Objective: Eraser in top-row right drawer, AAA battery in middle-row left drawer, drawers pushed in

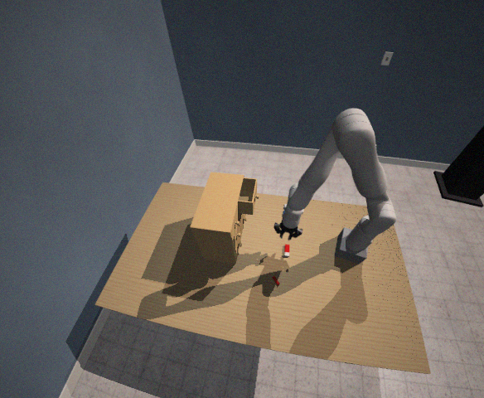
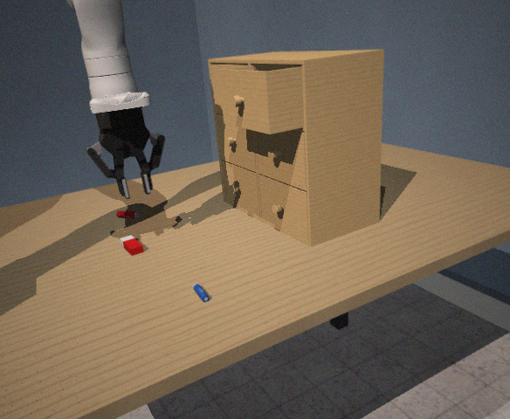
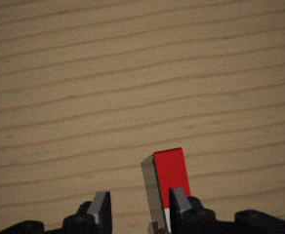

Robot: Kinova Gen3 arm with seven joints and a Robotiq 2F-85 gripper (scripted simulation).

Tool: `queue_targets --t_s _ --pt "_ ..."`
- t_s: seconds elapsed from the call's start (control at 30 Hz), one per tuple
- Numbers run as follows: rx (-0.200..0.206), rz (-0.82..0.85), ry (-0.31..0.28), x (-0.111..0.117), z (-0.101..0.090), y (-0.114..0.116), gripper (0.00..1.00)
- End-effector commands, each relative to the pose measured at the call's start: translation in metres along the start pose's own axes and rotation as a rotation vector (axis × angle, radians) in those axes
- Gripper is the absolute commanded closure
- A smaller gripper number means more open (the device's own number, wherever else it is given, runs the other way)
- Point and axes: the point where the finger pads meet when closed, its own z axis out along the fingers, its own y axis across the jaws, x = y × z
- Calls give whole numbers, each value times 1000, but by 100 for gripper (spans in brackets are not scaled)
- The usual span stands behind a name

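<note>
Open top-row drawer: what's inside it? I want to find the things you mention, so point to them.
In the top view, the open drawer (image 1: 245, 208) (image 2: 269, 101) shows part of its bare wooden inside, partly in shadow; no item is visible there. The end under the chest's top (image 1: 220, 199) (image 2: 300, 56) is covered, so I cannot tell about that.

No text, label, brand, number or sign could be read anywhere in the pictures.
</note>
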Motion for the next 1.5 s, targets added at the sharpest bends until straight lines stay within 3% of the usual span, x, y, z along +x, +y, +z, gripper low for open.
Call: queue_targets --t_s 0.0,0.27,0.43,0.47,1.47 --pt "-31 -49 -7 -5 18 16 67" --pt "-31 -138 -24 -16 30 25 67" --pt "-31 -140 -24 -16 30 25 67" --pt "-31 -140 -24 -16 30 25 62" --pt "-31 -140 -24 -16 36 25 62"
